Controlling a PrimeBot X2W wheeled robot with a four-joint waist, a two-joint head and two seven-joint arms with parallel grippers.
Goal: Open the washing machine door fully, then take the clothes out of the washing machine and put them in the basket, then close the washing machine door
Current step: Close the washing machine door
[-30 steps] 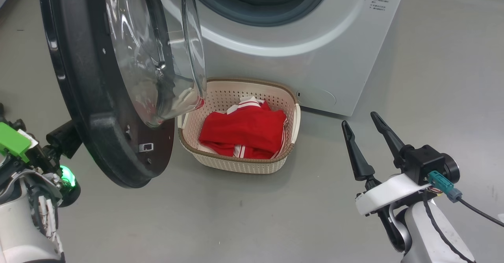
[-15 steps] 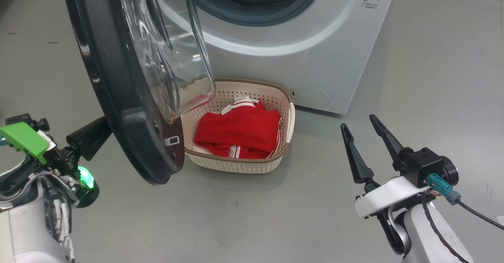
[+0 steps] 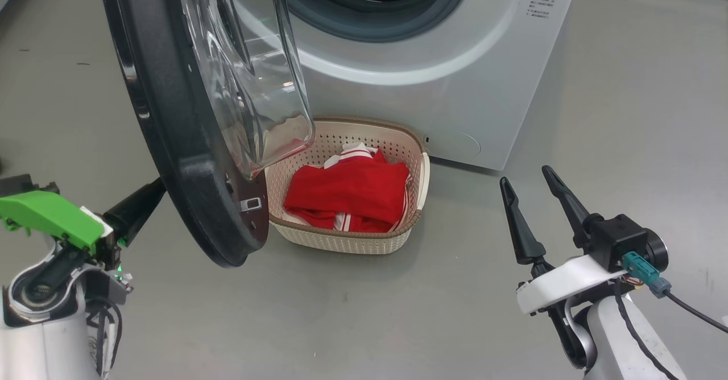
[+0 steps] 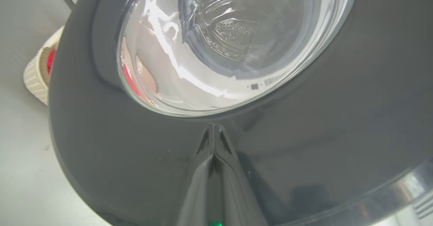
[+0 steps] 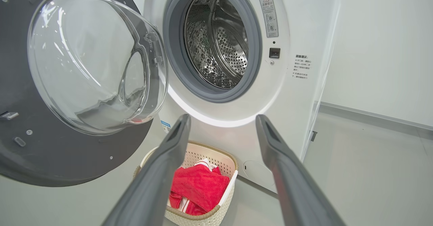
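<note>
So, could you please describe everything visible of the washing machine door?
The washing machine door is a large round disc with a wide dark rim, glossy outside, and a clear domed glass bowl bulging from its inner side. A small metal latch sits near its lower edge. It stands swung open, hanging above the floor beside the basket. The shut left gripper appears to press its outer face.

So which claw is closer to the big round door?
Left. The left claw, shut, has its tips right at the black outer face of the washing machine door. The right claw, open, is away past the basket, apart from the door.
</note>
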